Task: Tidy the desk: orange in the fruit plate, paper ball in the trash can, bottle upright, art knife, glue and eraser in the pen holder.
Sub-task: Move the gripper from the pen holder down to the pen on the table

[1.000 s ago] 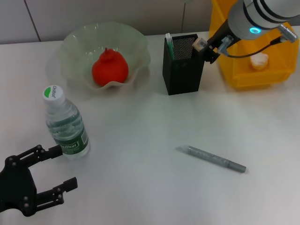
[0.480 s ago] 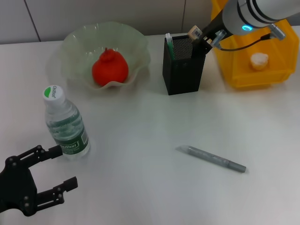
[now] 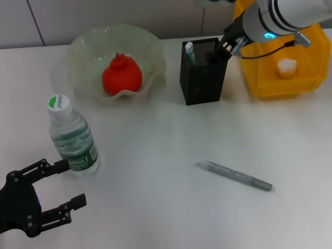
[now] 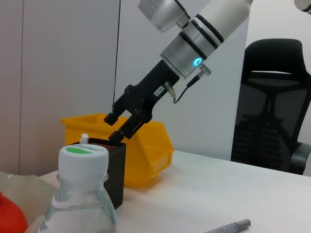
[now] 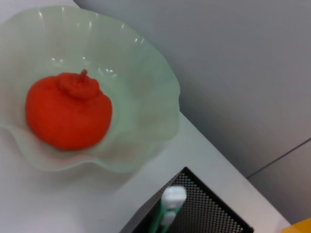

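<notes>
At the lower left of the head frame the left gripper [image 3: 58, 191] rests low over the worktop [image 3: 155, 150], its fingers spread and empty, just beside the bottle [image 3: 71, 136]. The bottle stands upright on the worktop, cap on, so that step looks done. Above it, in the upper left, the orange [image 3: 121, 75] sits inside the fruit plate [image 3: 83, 49], also done.

In the upper middle stands the pen holder [image 3: 202, 78], with a green-and-white stick, probably the glue [image 3: 189, 52], poking out of it. The right gripper [image 3: 218, 49] hangs over the holder's far rim. In the left wrist view its fingers [image 4: 127, 127] stand apart with nothing between them, right at the mesh top. The eraser is not visible in any view; I judge it is inside the holder, though the mesh hides it.

At the lower middle-right a grey pen-like tool, likely the art knife [image 3: 233, 176], lies flat on the worktop well apart from the holder. That appears to be the one step left.

In the upper right the paper ball [image 3: 287, 66] lies in the trash can [image 3: 270, 85], done.

The left wrist view gives a side look at the right gripper's open fingers above the holder, which the head view only hints at. The right wrist view looks down on the orange and the glue's cap, but shows no fingers, no knife and only a corner of the bin.
</notes>
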You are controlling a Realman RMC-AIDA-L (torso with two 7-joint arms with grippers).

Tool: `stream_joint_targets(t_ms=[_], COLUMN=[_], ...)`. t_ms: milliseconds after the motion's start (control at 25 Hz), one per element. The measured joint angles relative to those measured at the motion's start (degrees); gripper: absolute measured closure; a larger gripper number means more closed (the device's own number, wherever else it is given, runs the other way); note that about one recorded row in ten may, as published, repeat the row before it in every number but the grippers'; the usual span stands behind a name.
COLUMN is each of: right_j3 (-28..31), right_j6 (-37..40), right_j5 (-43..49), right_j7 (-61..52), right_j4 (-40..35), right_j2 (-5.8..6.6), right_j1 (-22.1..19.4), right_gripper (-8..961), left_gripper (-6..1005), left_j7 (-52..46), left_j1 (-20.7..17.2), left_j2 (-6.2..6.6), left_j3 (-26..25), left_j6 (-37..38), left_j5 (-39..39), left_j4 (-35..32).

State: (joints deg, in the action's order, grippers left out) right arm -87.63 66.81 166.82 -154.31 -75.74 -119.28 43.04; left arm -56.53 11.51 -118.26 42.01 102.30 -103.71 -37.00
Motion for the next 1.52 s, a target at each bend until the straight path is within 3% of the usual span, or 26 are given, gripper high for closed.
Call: stream_joint_targets(t_ms=[320, 440, 720, 1000, 1080, 1520], right_j3=[0.1, -0.2, -0.3, -0.6, -2.0, -3.8], right_j6=[14.4, 23.5, 32.3, 33.9, 32.7, 26.9], right_j5=[-4.4, -5.9, -8.6, -12.8, -15.1, -18.5], right_j7=[-0.3, -0.7, -0.8, 1.1, 2.7, 5.4], right_j4=[-10.9, -13.0, -12.6, -7.6, -2.0, 9.0], right_j2=[-0.08, -0.21, -0.16, -0.13, -0.2, -0.21], right_j1=[-0.1, 1.3, 2.0, 2.0, 2.3, 4.4], right_gripper=[211, 211, 211, 212, 212, 213], left_gripper=[202, 202, 202, 202, 202, 202], left_j7=[0.0, 0.0, 0.0, 0.0, 0.0, 0.1], left_j1=[0.0, 0.0, 0.0, 0.0, 0.0, 0.0], left_j2=[0.06, 0.06, 0.04, -0.05, -0.04, 0.04], left_j3=[0.0, 0.0, 0.0, 0.0, 0.0, 0.4], left_j6=[0.0, 0.0, 0.0, 0.0, 0.0, 0.2], left_j5=[0.0, 0.0, 0.0, 0.0, -0.1, -0.3], left_j4=[0.0, 0.0, 0.0, 0.3, 0.4, 0.5])
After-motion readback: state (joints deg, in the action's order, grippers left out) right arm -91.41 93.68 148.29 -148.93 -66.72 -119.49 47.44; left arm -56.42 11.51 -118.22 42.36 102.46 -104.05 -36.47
